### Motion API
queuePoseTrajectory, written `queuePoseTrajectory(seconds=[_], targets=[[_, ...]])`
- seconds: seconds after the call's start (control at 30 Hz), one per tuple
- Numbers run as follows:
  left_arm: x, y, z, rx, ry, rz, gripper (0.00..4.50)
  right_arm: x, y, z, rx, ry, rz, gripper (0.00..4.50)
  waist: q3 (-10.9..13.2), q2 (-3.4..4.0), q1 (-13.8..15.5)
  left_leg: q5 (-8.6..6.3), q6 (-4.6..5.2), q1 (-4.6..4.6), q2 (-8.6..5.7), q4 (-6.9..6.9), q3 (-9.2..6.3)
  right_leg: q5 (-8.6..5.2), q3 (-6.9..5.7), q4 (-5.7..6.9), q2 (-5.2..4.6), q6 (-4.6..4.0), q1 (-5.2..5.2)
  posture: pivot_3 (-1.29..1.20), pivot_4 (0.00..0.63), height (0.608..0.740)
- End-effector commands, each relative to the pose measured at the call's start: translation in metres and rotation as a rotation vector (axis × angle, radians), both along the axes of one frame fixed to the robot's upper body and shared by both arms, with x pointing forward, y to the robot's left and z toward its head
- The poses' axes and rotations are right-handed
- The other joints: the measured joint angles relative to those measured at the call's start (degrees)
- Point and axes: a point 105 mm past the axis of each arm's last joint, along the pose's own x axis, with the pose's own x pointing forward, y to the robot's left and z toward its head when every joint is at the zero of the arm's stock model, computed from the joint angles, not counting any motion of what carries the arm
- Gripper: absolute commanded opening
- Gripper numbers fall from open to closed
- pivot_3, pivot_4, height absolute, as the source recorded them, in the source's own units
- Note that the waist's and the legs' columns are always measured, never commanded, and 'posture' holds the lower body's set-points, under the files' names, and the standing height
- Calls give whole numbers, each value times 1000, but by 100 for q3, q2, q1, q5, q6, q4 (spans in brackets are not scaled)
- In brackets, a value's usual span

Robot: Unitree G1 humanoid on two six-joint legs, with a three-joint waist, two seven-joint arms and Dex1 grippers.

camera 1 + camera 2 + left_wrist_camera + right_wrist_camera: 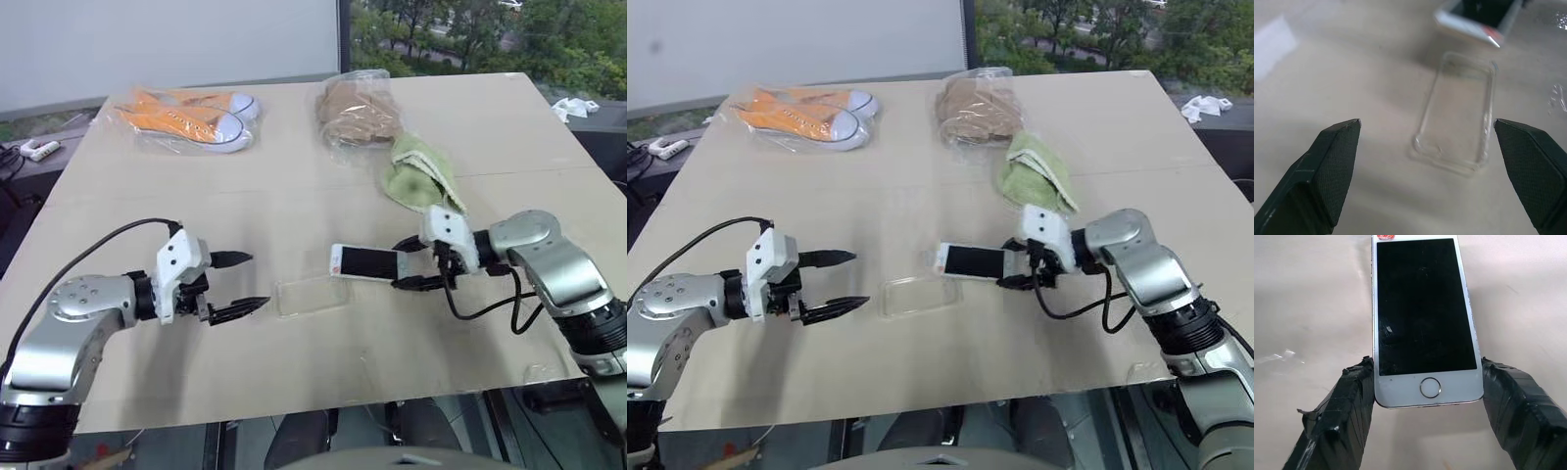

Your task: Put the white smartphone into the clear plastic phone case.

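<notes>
The white smartphone has a black screen with a few scuffs, a white bezel, a round home button and rounded corners. The right gripper has it clamped by the long edges at the home-button end, screen up, held just off the table. The clear plastic phone case is a see-through shell lying flat on the table, at about 7 o'clock from the phone's free end and just beside it. The left gripper hangs at the case's 9 o'clock with its fingers spread wide and empty. At 12 o'clock there's a green cloth, bagged orange sneakers and a bagged tan bundle, all well apart from the case.
</notes>
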Motion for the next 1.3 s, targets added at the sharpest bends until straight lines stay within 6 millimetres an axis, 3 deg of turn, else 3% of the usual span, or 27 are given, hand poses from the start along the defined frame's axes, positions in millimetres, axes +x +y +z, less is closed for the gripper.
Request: queuePoseTrajectory(seconds=[0.03, 0.37, 0.63, 1.1, 1.2, 1.3], targets=[[1, -4, 2, 8, -18, -27, 4500, -6, 11, 6, -56, -71, 47, 2878, 0, 0, -6, 0, 0, 0, 0, 0, 0, 0, 0, 0, 0, 0, 0, 0, 150, 740], [5, -7, -8, 67, -26, -56, 4500, 9, 26, 2, -204, -152, 24, 2878, 0, -1, -22, 0, 0, 0, 0, 0, 1, 0, 0, 4, 2, 0, -5, 0, 150, 740], [6, -14, -8, 47, -34, -64, 4500, 0, 39, 0, -269, -175, 105, 2878, 0, -1, -22, 0, 0, -4, -1, 1, 0, 0, -2, 3, 2, 0, -6, 0, 150, 740], [13, -46, -26, 41, -15, -131, 4500, 2, 47, -9, -321, -133, 118, 2878, -1, -4, -25, 1, 0, -3, -2, 6, 0, 0, -3, 9, 3, 0, -6, 0, 150, 740], [16, -47, -25, 23, -18, -130, 3641, 3, 49, -10, -320, -130, 116, 2878, -1, -4, -38, 1, -1, -3, -2, 5, 1, 0, -1, 11, 4, 0, -8, 0, 150, 740], [17, -49, -27, 23, -12, -144, 2241, 4, 50, -10, -311, -123, 109, 2878, -1, -4, -37, 1, -1, -3, -1, 5, 1, 0, -2, 11, 4, 0, -8, 0, 150, 740]])
